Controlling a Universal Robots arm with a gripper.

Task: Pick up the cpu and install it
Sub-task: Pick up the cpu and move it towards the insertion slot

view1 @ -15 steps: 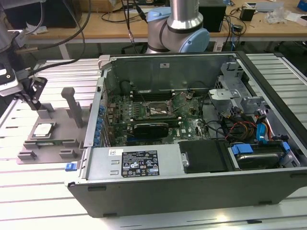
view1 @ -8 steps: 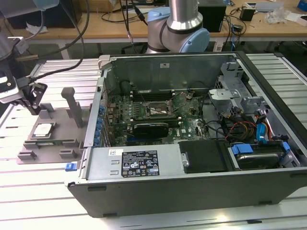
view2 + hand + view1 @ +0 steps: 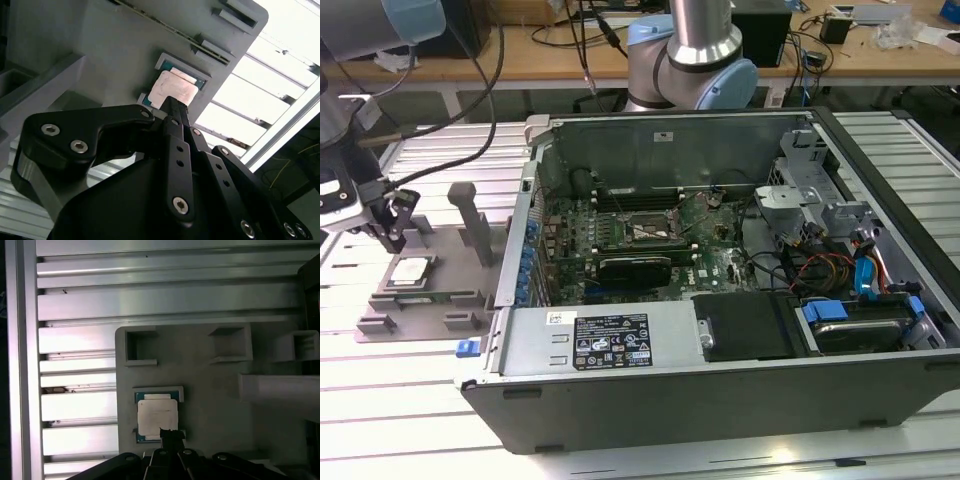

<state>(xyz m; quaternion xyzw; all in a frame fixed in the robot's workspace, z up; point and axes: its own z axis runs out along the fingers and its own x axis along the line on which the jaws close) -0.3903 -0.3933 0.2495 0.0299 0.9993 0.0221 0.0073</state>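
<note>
At the exterior view's left, the claw (image 3: 392, 238) hangs over the grey tray (image 3: 450, 292), which lies on the slatted metal surface (image 3: 380, 400). The fingers of the claw are brought together into one narrow tip and they grip nothing; this is seen in both wrist views (image 3: 172, 106) (image 3: 169, 433). The cpu (image 3: 410, 272) lies flat in its square recess of the tray, with the silver top upward, just beside the claw and below it. In both wrist views the dark tip stands over one edge of the cpu (image 3: 174, 86) (image 3: 157, 414); it does not touch the chip. One upright post rises from the tray, between the cpu and the computer case (image 3: 720, 400). The case lies open on its side, in the middle and toward the exterior view's right. Inside it, the motherboard socket (image 3: 640, 230) is well apart from the cpu. Behind the case stands the base of the arm (image 3: 690, 70).
</note>
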